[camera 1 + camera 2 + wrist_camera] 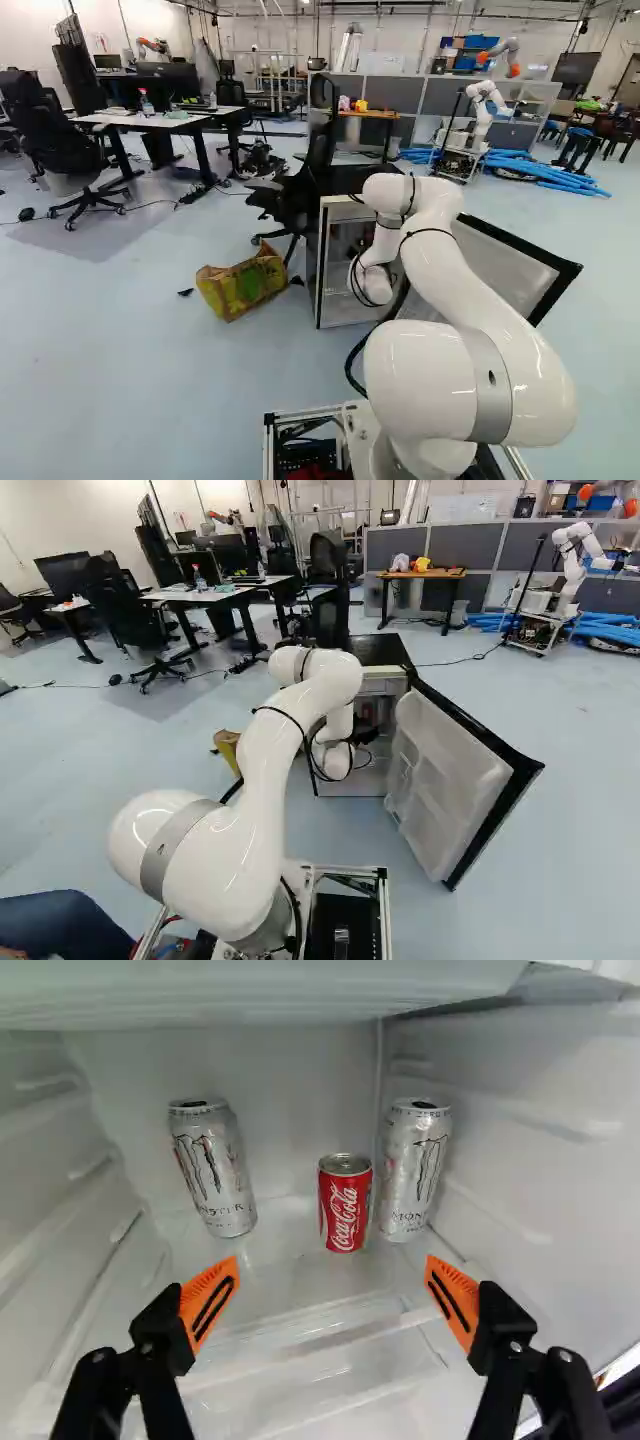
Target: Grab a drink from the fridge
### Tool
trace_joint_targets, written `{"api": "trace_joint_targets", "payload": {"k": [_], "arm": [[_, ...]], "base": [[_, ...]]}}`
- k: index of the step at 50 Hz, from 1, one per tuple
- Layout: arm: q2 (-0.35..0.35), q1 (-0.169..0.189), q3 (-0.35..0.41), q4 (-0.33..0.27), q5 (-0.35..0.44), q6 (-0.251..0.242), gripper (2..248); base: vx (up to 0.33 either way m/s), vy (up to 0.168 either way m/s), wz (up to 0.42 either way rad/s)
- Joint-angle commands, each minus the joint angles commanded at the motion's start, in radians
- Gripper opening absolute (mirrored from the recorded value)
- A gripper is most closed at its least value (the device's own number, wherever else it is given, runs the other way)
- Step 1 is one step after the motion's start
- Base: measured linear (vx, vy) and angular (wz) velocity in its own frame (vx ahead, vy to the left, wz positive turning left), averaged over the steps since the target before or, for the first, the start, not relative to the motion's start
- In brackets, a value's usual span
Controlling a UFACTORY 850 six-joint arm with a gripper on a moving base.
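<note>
- Reference, as I stand watching: 12 o'clock is straight ahead of the arm (465, 270).
- Fridge (380, 652): located at 12 o'clock; door (435, 770) swung open at 1 o'clock.
- Gripper (368, 737): positioned at the fridge opening; jaws spread wide, orange pads (210, 1300) well apart.
- Target drink: red can (345, 1203), upright on the clear shelf (275, 1270), 12 o'clock ahead of the jaws.
- Adjacent units: one silver can (213, 1168) at 11 o'clock; second silver can (414, 1170) at 1 o'clock, just beside the red can.
- Yellow bag (240, 287): on the floor, 11 o'clock from the arm.
</note>
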State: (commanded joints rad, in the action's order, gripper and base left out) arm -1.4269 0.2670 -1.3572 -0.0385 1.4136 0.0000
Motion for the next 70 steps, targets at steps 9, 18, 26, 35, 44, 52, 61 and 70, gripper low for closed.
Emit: {"api": "trace_joint_targets", "payload": {"k": [9,18,26,35,44,52,61,70], "arm": [[-0.019,-0.001,-0.036,0.008,-0.022,0.000,247],[-0.037,-0.001,-0.072,0.015,-0.036,0.000,247],[-0.050,-0.002,-0.099,0.022,-0.043,0.000,247],[-0.043,-0.004,-0.112,0.030,-0.049,0.000,247],[-0.048,-0.006,-0.134,0.038,-0.049,0.000,247],[-0.064,-0.009,-0.163,0.045,-0.049,0.000,247],[-0.083,-0.011,-0.197,0.053,-0.055,0.000,247],[-0.101,-0.013,-0.231,0.060,-0.065,0.000,247]], "base": [[0.000,0.000,0.000],[0.000,0.000,0.000],[0.000,0.000,0.000],[0.000,0.000,0.000],[0.000,0.000,0.000],[0.000,0.000,0.000],[0.000,0.000,0.000],[0.000,0.000,0.000]]}}
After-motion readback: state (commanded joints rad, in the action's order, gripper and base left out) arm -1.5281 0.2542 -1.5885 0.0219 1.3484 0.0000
